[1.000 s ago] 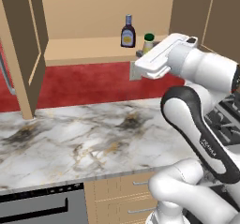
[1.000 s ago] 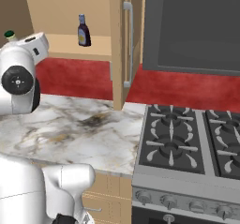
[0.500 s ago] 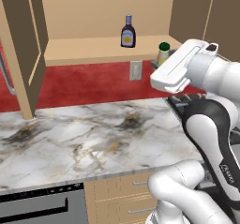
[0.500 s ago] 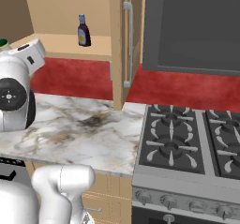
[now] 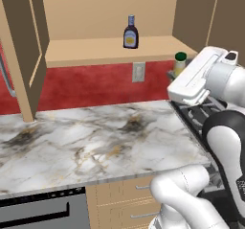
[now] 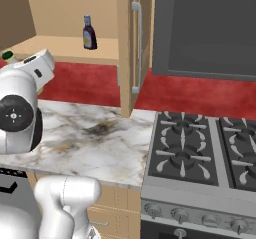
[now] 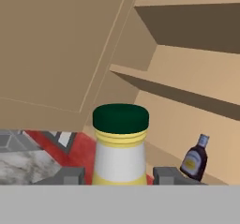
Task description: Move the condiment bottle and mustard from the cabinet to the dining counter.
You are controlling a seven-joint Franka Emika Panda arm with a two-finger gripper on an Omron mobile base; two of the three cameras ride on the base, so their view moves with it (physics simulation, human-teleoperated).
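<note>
Yellow and green-capped, the mustard [image 7: 120,145] stands upright between the two dark fingertips [image 7: 70,175] of the gripper [image 7: 119,176] in the hand view; the tips sit close at either side of its body, clamped on it. From the left base view its green cap and yellow neck [image 5: 180,63] peek out just behind the white hand, in front of the right end of the cabinet [image 5: 110,51] shelf. From the right base view, a bit of the green cap [image 6: 7,55] shows at the left edge beside the arm. Below lies a marble counter [image 5: 91,142] with grey and gold veins, and a red wall behind it carries a pale outlet [image 5: 139,72]. Farther back, the bottle [image 5: 130,33] stands upright on the cabinet shelf, well apart from the mustard, its pale cap up. A cabinet door with a long silver handle [image 6: 135,48] stands open beside the dark hood.
</note>
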